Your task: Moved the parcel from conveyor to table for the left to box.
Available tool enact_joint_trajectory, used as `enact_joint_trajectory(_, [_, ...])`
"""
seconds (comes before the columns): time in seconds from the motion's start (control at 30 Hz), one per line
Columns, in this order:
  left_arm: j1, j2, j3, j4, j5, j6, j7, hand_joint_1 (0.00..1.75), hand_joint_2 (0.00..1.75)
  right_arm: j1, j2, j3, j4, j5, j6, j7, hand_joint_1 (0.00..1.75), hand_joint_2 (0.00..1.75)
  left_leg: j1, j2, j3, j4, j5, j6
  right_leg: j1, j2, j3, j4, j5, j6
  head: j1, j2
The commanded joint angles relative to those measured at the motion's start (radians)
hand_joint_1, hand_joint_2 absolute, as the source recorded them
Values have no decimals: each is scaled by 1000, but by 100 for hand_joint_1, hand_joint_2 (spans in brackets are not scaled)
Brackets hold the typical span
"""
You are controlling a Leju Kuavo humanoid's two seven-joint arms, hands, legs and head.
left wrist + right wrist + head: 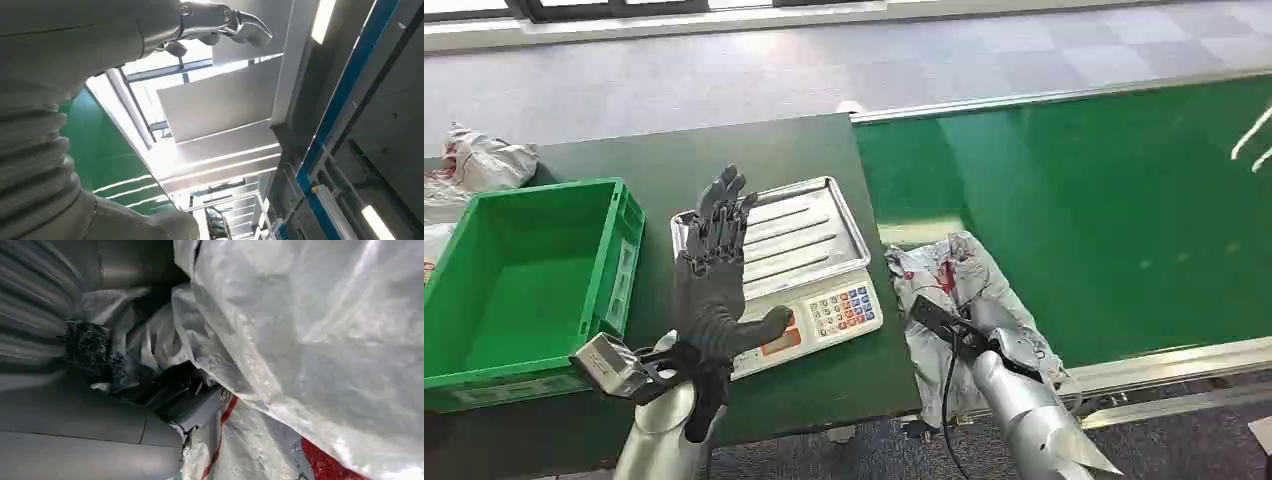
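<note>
Nearest me, the right hand (165, 400) gripped the crumpled grey parcel (959, 285) at the green conveyor's (1104, 220) near edge, while the left hand (714, 275) hovered, fingers (722, 205) spread and holding nothing, over the scale (809, 265) on the worktop (754, 150).

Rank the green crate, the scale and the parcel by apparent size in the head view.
1. green crate, clearly largest, though cut off at the picture's edge.
2. scale and parcel: look alike; the right arm covers part of the parcel, so no ranking.
</note>
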Motion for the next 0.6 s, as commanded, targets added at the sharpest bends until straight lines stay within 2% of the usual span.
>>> enact_joint_trajectory(0.03, [-29,15,31,52,0,-6,2,0,175,9,-22,16,74,-1,8,4,175,175,1,-3,1,-3,1,1,1,0,2,-3,1,-1,0,0])
enact_joint_trajectory(0.2, [-28,15,34,48,-1,-3,2,0,175,6,-21,21,67,-3,-20,-10,175,175,1,-3,1,-2,1,1,1,-1,2,-2,1,-1,0,0])
enact_joint_trajectory(0.27, [-25,16,39,45,-3,0,2,0,175,-1,-11,21,58,-21,-39,-67,175,175,0,-2,1,-1,0,1,0,-1,2,-1,0,-1,0,0])
enact_joint_trajectory(0.3, [-23,17,42,43,-5,3,-1,0,175,-1,-1,13,38,-52,-53,-157,175,175,0,-2,1,-2,1,1,0,0,2,-2,1,-1,0,0])
enact_joint_trajectory(0.33, [-21,19,45,42,-9,8,-6,0,175,-2,14,8,11,-96,-69,-294,175,175,0,-1,0,-1,0,1,0,0,1,-1,0,-1,0,0])
enact_joint_trajectory(0.37, [-14,18,55,36,-12,10,-14,0,175,1,36,25,-46,-151,-90,-403,175,175,0,-2,0,-2,1,1,0,0,1,-3,1,-1,0,0])
enact_joint_trajectory(0.4, [-8,18,60,30,-13,9,-16,0,175,6,50,46,-93,-177,-99,-442,175,175,0,0,0,-3,1,1,0,3,0,-3,2,-2,0,0])
enact_joint_trajectory(0.47, [3,18,67,18,-19,4,-20,0,175,58,84,122,-310,-289,-166,-512,175,175,0,1,-1,-1,0,1,0,3,-1,-1,1,-1,0,0])
enact_joint_trajectory(0.5, [3,22,65,17,-19,3,-20,0,175,79,93,146,-387,-319,-178,-511,175,175,-1,4,-2,-1,0,1,-1,6,-3,0,1,-1,0,0])
enact_joint_trajectory(0.53, [0,30,62,23,-19,3,-23,0,175,136,87,231,-558,-386,-150,-456,175,175,0,5,-2,-2,-1,1,0,8,-3,-1,2,-2,0,0])
enact_joint_trajectory(0.57, [0,29,62,25,-18,3,-24,0,175,167,89,257,-654,-443,-200,-457,175,175,-1,5,-7,-1,0,1,-1,7,-4,1,1,-2,0,0])
enact_joint_trajectory(0.6, [-1,29,62,28,-18,2,-24,0,175,191,78,290,-716,-462,-185,-429,175,175,0,3,-8,-1,0,0,-1,3,-5,0,1,-1,0,0])
